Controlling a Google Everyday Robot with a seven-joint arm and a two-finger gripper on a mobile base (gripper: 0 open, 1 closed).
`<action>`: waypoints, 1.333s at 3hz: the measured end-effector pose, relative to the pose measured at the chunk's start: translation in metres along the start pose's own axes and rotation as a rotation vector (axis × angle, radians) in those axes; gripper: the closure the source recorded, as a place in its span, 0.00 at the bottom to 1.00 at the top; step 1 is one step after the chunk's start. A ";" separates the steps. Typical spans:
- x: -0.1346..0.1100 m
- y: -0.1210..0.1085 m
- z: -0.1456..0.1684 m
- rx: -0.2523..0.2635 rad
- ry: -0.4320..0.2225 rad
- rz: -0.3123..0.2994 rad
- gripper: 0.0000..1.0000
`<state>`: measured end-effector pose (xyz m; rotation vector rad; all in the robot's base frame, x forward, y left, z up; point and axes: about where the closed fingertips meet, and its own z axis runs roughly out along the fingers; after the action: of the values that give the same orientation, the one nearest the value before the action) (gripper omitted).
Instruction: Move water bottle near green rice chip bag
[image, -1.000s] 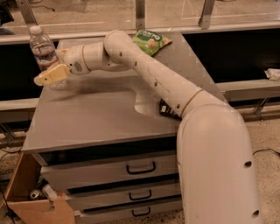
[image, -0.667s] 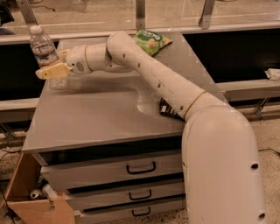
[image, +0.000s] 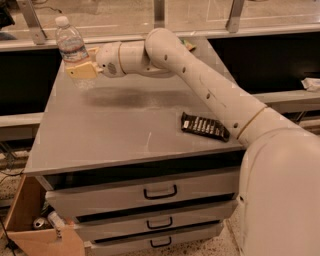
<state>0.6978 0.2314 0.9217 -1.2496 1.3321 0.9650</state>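
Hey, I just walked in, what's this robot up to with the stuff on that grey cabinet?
The robot's one arm reaches across the grey cabinet top. Its pincer is at the back left corner, closed on the lower part of the upright water bottle. The green rice chip bag sits at the back edge, mostly hidden behind the arm, so the bottle is not yet near it. A dark wrapped bar lies flat toward the front right, apart from the pincer.

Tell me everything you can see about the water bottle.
The water bottle is clear ribbed plastic with a white cap and a white label printed red and blue. It is upright at the far left corner of the gray table, its lower half clasped by the gripper. Whether its base touches the table is unclear.
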 end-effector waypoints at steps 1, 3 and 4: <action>-0.014 -0.028 -0.080 0.100 0.006 -0.055 1.00; -0.028 -0.044 -0.123 0.211 0.049 -0.091 1.00; -0.051 -0.073 -0.201 0.395 0.103 -0.163 1.00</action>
<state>0.7358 0.0331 1.0087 -1.0916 1.3954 0.4978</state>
